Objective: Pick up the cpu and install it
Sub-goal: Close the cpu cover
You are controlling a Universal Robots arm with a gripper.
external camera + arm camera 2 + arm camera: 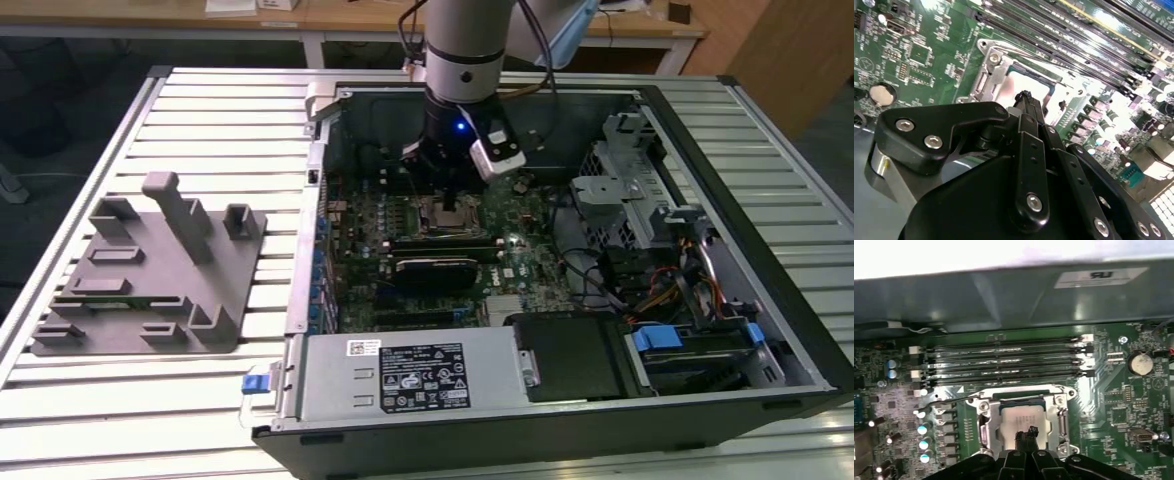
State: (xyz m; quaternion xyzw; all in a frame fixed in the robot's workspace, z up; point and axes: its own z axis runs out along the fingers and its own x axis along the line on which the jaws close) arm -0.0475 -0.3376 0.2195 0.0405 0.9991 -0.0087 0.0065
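One cpu (1021,415) lies flat in the socket (985,426) at lower centre of the first wrist view, my claw (1029,432) looks closed on nothing, tip over its lower edge; I'd judge any contact should stay light, vertical, keeping the chip square.

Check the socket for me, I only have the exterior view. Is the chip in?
Observer: Yes. In the first wrist view the chip lies flat inside the socket frame.
Operator: Claw gripping it?
Observer: No. The claw is shut, with its tip over the chip's top. I can't tell whether they touch.
Operator: Landmark nearby?
Observer: A coin battery sits on the board, apart from the socket frame.
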